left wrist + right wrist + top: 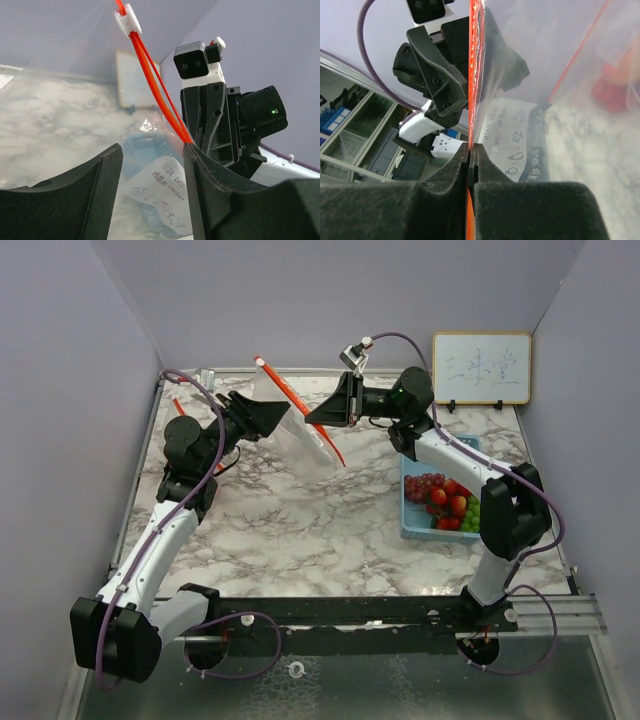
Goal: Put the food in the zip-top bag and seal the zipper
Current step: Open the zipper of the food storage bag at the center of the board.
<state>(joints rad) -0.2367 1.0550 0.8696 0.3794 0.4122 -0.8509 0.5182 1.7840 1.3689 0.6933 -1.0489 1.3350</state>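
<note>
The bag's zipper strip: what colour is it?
The zipper strip is orange-red; the left wrist view shows it best.

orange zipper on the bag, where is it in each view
top external: the orange zipper slants from upper left to lower right at centre back.
left wrist: it runs diagonally from top centre down to lower centre.
right wrist: it stands vertical at centre, pinched by the right gripper.
shared: the bag's printed label, in both wrist views.

Clear bag (298, 432), orange-red zipper (300, 409), red-green food (447, 503), light-blue basket (409, 524), grey-veined table (300, 535)
</note>
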